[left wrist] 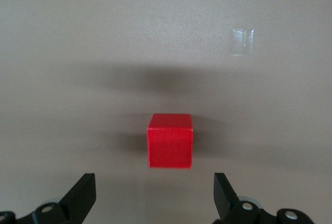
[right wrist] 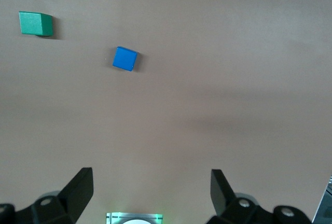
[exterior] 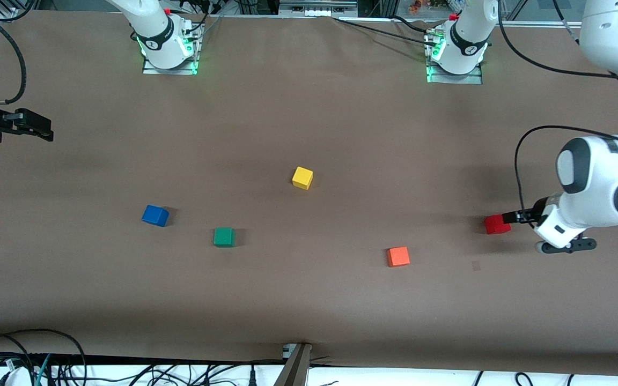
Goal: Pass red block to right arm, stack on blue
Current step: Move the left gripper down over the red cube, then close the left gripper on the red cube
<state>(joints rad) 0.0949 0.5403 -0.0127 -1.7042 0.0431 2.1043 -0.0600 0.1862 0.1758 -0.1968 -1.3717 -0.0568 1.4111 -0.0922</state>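
Over the brown table (exterior: 309, 300), the left gripper (exterior: 514, 217) hangs at the left arm's end, near the red block (exterior: 497, 224). The right gripper (exterior: 32, 126) hangs over the right arm's end of the table, well apart from every cube. The yellow cube (exterior: 302, 177) lies farthest from the camera; the blue block (exterior: 155, 215), green cube (exterior: 223, 237) and orange cube (exterior: 398, 256) lie nearer.

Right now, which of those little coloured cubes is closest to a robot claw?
The red block, right by the open left gripper; the other four cubes sit well away from either claw.
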